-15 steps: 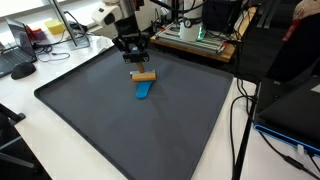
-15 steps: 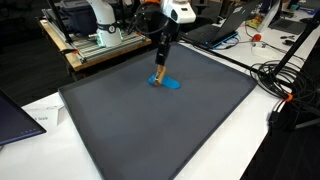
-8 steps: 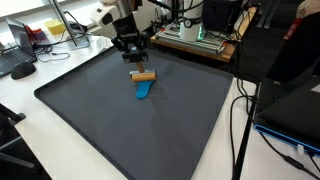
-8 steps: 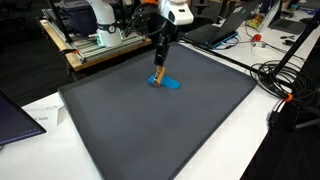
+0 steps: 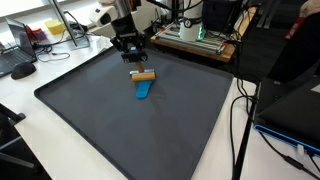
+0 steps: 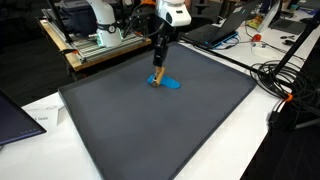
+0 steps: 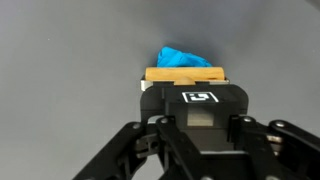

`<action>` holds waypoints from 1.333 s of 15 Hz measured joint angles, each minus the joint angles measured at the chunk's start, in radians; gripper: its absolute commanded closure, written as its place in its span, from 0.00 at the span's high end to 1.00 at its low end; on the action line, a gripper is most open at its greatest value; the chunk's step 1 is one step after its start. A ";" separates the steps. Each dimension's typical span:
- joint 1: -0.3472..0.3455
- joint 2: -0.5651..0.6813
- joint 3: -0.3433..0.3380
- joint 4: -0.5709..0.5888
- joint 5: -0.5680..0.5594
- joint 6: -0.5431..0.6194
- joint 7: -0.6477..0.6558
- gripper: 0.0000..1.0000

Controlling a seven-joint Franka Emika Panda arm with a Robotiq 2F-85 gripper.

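The gripper (image 7: pixel 195 92) points straight down with its fingers drawn in on the handle of a wooden block (image 7: pixel 186 74). In the wrist view the block's pale edge shows beyond the fingertips and runs across their width. In both exterior views the gripper (image 5: pixel 135 63) (image 6: pixel 158 67) stands upright directly over the block (image 5: pixel 143 75) (image 6: pixel 156 76), and the wooden handle shows between them. I cannot tell whether the block is raised or resting.

Under and just past the block lies a blue piece (image 7: pixel 185 57), crumpled-looking at its near end in the wrist view. In an exterior view the blue piece (image 5: pixel 144 90) stretches away from the block towards the middle of the mat, and one of its ends is tucked beneath the block. In an exterior view the blue piece (image 6: pixel 170 84) shows as a flat patch beside the foot of the gripper.

Both things sit on a large dark grey mat (image 5: pixel 120 130) (image 6: pixel 150 130), in its far part, close to the edge where the robot arm (image 6: pixel 172 12) stands. The mat lies on a white table (image 5: pixel 25 100).

Black cables (image 5: pixel 240 125) hang down along one side of the mat. A computer mouse (image 5: pixel 22 70) sits on the table well apart from the block.
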 measured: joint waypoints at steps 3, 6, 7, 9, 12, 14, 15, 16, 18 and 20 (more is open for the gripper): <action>0.000 0.000 -0.002 -0.001 0.000 0.000 0.000 0.22; 0.000 0.000 -0.004 -0.003 0.000 0.000 0.000 0.22; 0.000 0.000 -0.005 -0.003 0.000 0.000 0.000 0.22; 0.000 -0.002 -0.006 -0.006 -0.002 0.001 -0.001 0.22; 0.000 -0.004 -0.007 -0.010 -0.004 0.003 -0.007 0.22; 0.000 -0.006 -0.009 -0.013 -0.005 0.005 -0.013 0.22; 0.000 -0.007 -0.010 -0.015 -0.005 0.005 -0.015 0.22; 0.000 -0.007 -0.012 -0.016 -0.005 0.005 -0.016 0.22; 0.000 -0.008 -0.014 -0.017 -0.005 0.006 -0.019 0.22; 0.000 -0.009 -0.016 -0.019 -0.005 0.006 -0.023 0.22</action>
